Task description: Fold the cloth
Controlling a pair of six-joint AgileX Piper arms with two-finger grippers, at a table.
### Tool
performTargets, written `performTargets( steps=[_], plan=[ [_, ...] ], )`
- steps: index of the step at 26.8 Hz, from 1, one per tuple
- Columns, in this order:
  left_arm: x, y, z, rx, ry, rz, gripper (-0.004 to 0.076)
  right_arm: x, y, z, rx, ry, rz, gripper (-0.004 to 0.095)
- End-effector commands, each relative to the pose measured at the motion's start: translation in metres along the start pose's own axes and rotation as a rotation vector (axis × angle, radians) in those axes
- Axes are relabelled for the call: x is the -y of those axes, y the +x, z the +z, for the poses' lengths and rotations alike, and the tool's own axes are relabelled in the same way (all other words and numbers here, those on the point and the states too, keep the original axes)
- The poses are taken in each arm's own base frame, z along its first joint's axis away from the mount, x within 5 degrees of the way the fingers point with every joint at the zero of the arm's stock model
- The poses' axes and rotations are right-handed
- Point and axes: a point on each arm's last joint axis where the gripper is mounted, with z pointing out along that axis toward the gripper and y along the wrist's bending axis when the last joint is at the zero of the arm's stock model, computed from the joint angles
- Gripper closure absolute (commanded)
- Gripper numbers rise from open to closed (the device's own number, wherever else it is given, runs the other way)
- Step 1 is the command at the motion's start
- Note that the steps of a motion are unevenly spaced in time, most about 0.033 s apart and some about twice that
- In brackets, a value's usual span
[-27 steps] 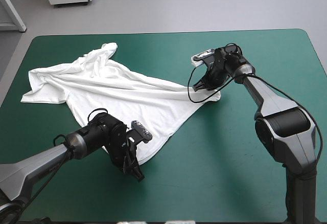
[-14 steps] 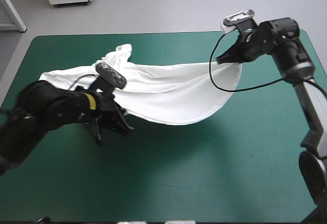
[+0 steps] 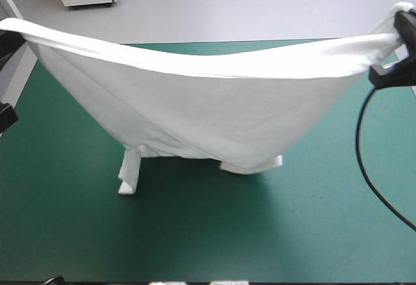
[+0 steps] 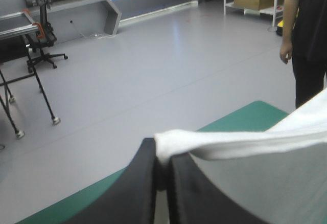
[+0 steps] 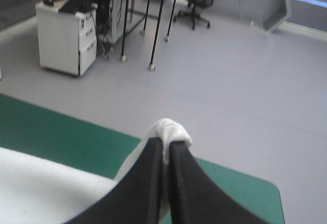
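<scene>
- Left wrist view: your left gripper (image 4: 162, 155) has its jaws pinched all but closed on a rolled edge of the T-shirt (image 4: 240, 142). The white cloth runs off sideways from the tips.
- Right wrist view: your right gripper (image 5: 164, 146) is the same, nipped together on a small white bunch of the T-shirt (image 5: 171, 129) that pokes out past the tips.
- High view: both arms are cut off at the sides. The right gripper (image 3: 393, 70) is only a black shape at the edge, and the left one is just dark bits, too little to read.
- The T-shirt (image 3: 195, 109) hangs raised between the two grips. Its top edge is stretched in a shallow sag and its body droops as a wide pouch, hiding the middle of the teal-green cover (image 3: 292, 226).
- Two low ends touch the cover, one toward its left and one near the middle. Can't tell if they are sleeves or hem.
- Grey floor (image 3: 260, 5) shows beyond the far edge.
- The cloth is thin, soft and mostly smooth. The cover is matte and flat.
</scene>
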Motion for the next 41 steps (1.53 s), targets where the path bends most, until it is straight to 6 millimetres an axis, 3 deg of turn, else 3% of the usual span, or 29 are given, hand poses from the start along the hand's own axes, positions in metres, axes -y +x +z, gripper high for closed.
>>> performTargets(
  steps=[1,2,4,9,12,15,19,22,25,29,34,38,41],
  plan=[
    [0.001,-0.012,-0.013,0.1,0.039,-0.003,0.0733,0.006,-0.025,-0.048,0.23,0.047,-0.002,0.0921],
    [0.003,-0.016,-0.013,0.141,0.059,-0.009,0.0733,0.006,-0.032,-0.063,0.276,0.051,0.001,0.0921],
    [0.004,-0.017,-0.011,0.153,0.059,0.002,0.0733,0.007,-0.039,-0.075,0.31,0.049,0.006,0.0921],
    [0.004,-0.016,0.015,0.116,0.026,0.021,0.0733,0.006,-0.039,-0.058,0.28,0.03,0.02,0.0921],
    [-0.004,-0.021,0.048,0.155,-0.118,0.097,0.0733,0.007,-0.047,-0.018,0.328,0.047,0.013,0.0921],
    [-0.011,-0.039,0.093,0.356,-0.335,0.287,0.0733,0.014,-0.065,0.035,0.469,0.131,-0.05,0.0921],
    [-0.01,-0.046,0.141,0.513,-0.498,0.479,0.0733,0.019,-0.079,0.087,0.568,0.213,-0.13,0.0921],
    [-0.017,-0.045,0.178,0.661,-0.5,0.533,0.0733,0.023,-0.084,0.129,0.677,0.253,-0.151,0.0921],
    [-0.04,-0.041,0.209,0.78,-0.466,0.491,0.0733,0.036,-0.086,0.152,0.782,0.258,-0.08,0.0921],
    [-0.075,-0.043,0.212,0.976,-0.453,0.444,0.0733,0.063,-0.078,0.176,0.934,0.3,-0.05,0.0921],
    [-0.108,-0.026,0.22,1.081,-0.399,0.431,0.0733,0.077,-0.06,0.207,0.978,0.324,-0.057,0.0921],
    [-0.129,-0.007,0.244,1.019,-0.401,0.329,0.0733,0.078,-0.047,0.23,0.937,0.319,-0.056,0.0921],
    [-0.149,0.021,0.278,0.887,-0.404,0.118,0.0733,0.08,-0.029,0.255,0.802,0.3,-0.026,0.0921]
  ],
)
